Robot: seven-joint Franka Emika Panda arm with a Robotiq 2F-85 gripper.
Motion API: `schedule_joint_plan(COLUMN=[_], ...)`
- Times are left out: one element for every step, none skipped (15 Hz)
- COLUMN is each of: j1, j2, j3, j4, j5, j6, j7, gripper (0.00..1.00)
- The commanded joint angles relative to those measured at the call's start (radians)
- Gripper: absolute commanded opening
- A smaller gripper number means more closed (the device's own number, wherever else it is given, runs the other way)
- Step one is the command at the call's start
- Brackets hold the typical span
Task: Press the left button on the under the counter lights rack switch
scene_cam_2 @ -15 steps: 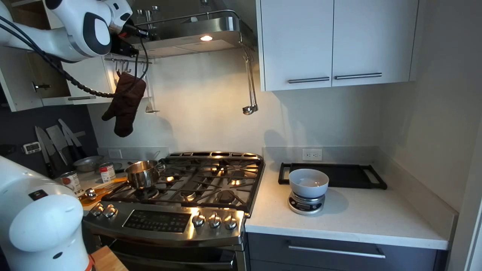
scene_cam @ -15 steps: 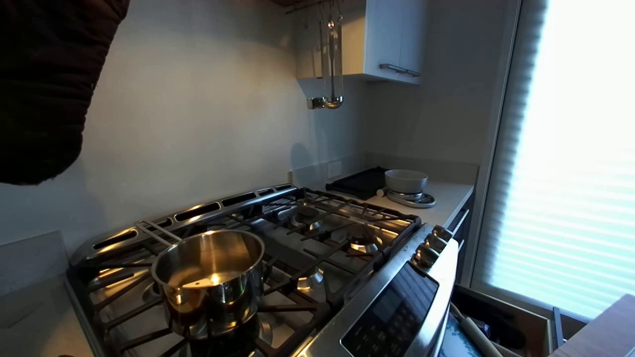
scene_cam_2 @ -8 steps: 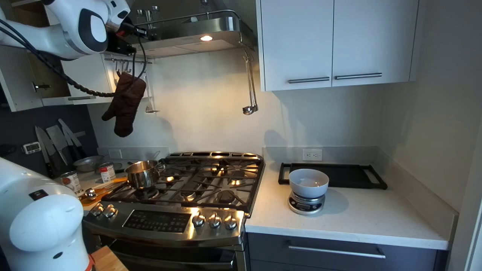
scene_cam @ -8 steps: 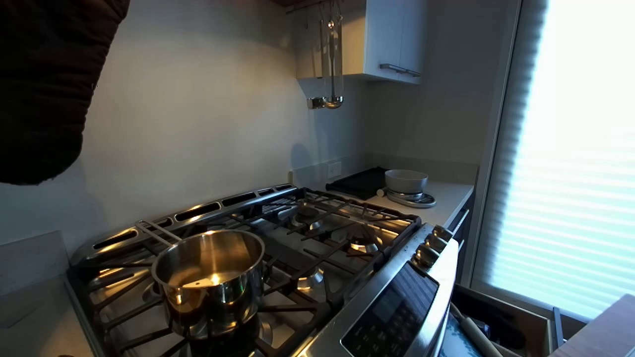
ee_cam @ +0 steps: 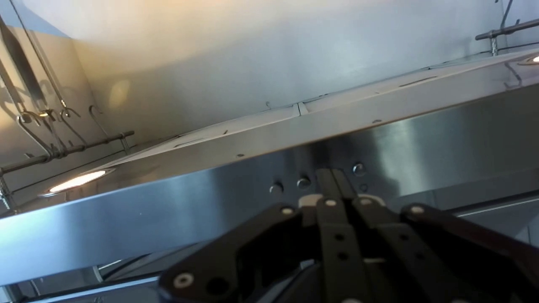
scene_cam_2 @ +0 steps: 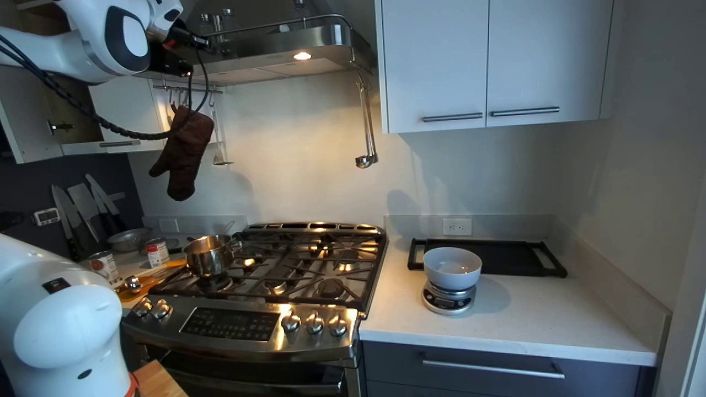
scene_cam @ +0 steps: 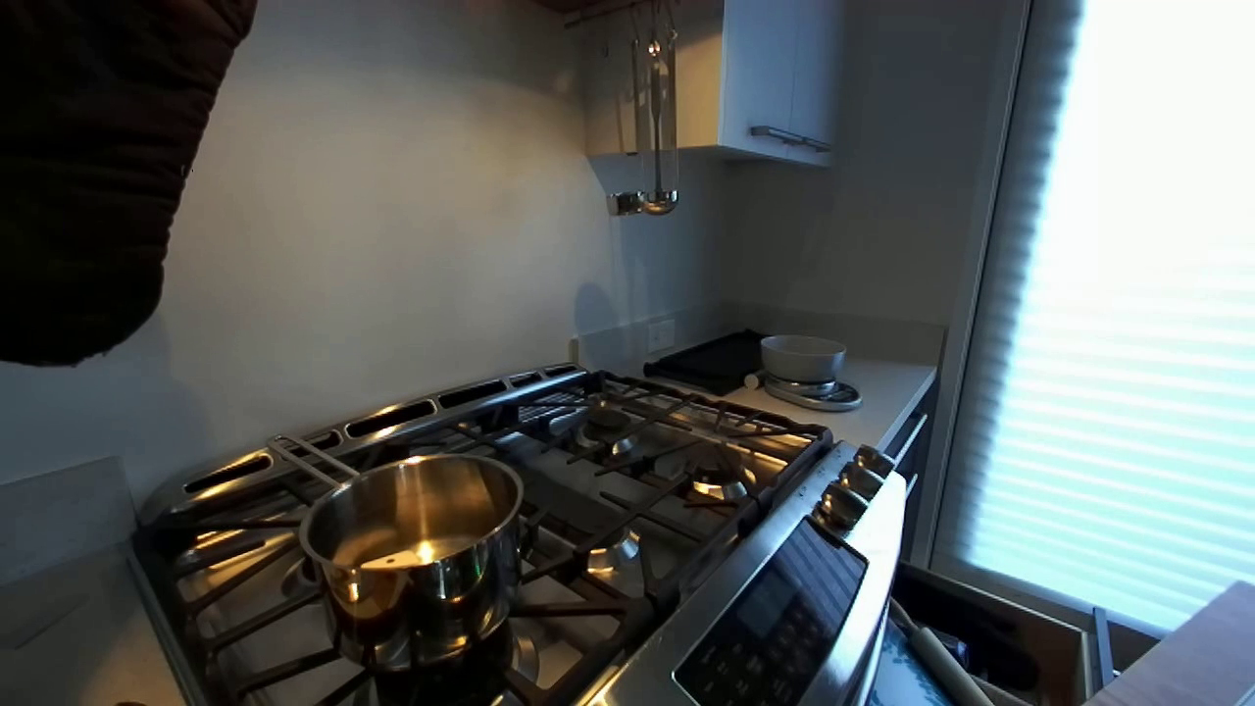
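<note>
With nothing in the gripper [ee_cam: 331,171], closed tip to tip just right of centre in the wrist view, probably at the aiming step, next needing a small frame-right move to the rightmost button [ee_cam: 358,169], likely the target, then a push into the hood front [ee_cam: 236,191].

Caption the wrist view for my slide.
Closed gripper pointed at the range hood's steel front panel, small round buttons on either side, hood lights glowing.

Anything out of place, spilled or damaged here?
Two things look left open: an upper cabinet door at far left in an exterior view, and apparently a drawer at lower right in an exterior view. No spill or damage shows.
</note>
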Motion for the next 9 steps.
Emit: schedule_joint_plan(j1=[0.004, 0.004, 0.001, 0.001, 0.000, 0.000, 0.000, -0.002, -0.003], j2=[0.014, 0.020, 0.024, 0.030, 0.036, 0.040, 0.046, 0.050, 0.054], j3=[0.004, 0.004, 0.006, 0.005, 0.006, 0.006, 0.006, 0.007, 0.007], j4=[0.004, 0.007, 0.007, 0.009, 0.011, 0.013, 0.017, 0.021, 0.027], j5=[0.013, 0.012, 0.010, 0.011, 0.010, 0.009, 0.009, 0.007, 0.006], j6=[0.005, 0.009, 0.013, 0.018, 0.021, 0.020, 0.023, 0.026, 0.025], j7=[0.008, 0.007, 0.007, 0.007, 0.007, 0.006, 0.005, 0.005, 0.003], gripper=[0.00, 0.00, 0.00, 0.00, 0.00, 0.00, 0.00, 0.00, 0.00])
